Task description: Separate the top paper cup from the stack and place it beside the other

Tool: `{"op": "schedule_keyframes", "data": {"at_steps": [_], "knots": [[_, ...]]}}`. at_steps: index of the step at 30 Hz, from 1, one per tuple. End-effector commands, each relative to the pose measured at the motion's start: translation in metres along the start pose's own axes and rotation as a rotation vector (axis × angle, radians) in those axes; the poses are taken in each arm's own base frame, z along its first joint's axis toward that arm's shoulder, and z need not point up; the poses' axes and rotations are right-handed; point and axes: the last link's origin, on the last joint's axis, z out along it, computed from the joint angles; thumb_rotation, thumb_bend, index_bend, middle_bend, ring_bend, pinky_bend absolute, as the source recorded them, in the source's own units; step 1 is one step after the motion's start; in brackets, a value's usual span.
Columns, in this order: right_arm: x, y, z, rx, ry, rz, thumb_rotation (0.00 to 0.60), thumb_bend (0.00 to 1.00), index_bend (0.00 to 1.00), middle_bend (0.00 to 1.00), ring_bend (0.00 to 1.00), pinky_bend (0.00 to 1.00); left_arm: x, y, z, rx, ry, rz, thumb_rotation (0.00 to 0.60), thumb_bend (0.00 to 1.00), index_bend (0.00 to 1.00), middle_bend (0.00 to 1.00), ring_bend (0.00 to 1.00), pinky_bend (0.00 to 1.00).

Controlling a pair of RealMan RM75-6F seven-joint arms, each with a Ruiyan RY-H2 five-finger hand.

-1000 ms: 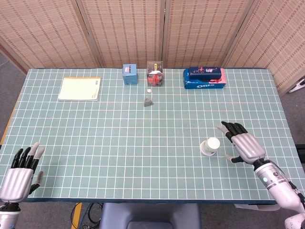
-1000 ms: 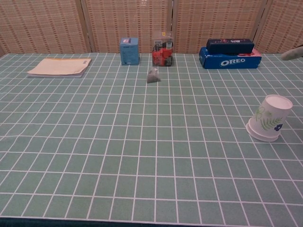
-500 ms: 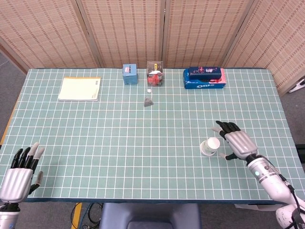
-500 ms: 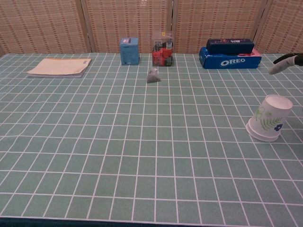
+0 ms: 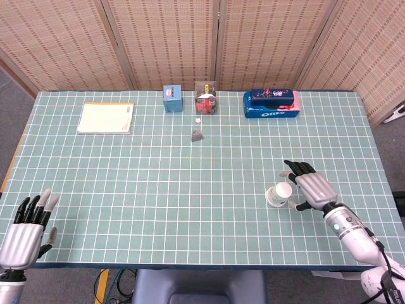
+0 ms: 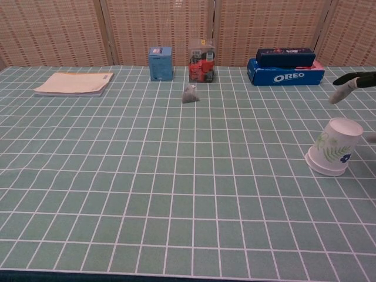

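Cups [image 5: 279, 194] sit upside down as one stack on the table [image 5: 158, 190], tilted slightly, just to the left of the right robot hand [image 5: 311, 189]; the stack shows a green leaf print in the chest view [image 6: 335, 147], and how many cups are nested in it cannot be told. The right robot hand is released, its fingers [image 5: 295, 168] spread and arched above and beside the stack; whether its thumb touches the cup cannot be told. In the chest view only its fingertips [image 6: 341, 96] show, at the right edge, above the stack. The left robot hand [image 5: 24, 229] lies at the near left table edge, well apart from the stack, holding nothing with fingers apart. Far beyond the right robot hand stand one Oreo box [image 5: 271, 111] with one dark box [image 5: 272, 96] on top, one clear container [image 5: 205, 97], one blue box [image 5: 171, 98], one small grey object [image 5: 197, 133], and one notepad [image 5: 106, 117].
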Motion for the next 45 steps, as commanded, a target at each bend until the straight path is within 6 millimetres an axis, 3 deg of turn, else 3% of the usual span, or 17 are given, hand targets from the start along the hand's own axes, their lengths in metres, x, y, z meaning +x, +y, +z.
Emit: {"op": "schedule_keyframes", "data": {"at_steps": [1,25,45], "knots": [[-0.002,0.0,0.002,-0.001,-0.005,0.0,0.6,0.22,0.19,0.0,0.0,0.0,0.0,0.0,0.0,0.0,0.0,0.0,0.6,0.49,0.0,0.0,0.0,0.0],[-0.009,0.005,0.014,-0.015,-0.02,0.014,0.6,0.23,0.24,0.0,0.0,0.0,0.0,0.0,0.0,-0.002,-0.001,-0.001,0.6,0.5,0.0,0.0,0.0,0.0],[-0.009,0.001,0.023,-0.013,0.016,0.015,0.6,0.27,0.4,0.0,0.0,0.0,0.0,-0.001,0.0,-0.01,0.003,-0.003,0.6,0.5,0.0,0.0,0.0,0.0]]}}
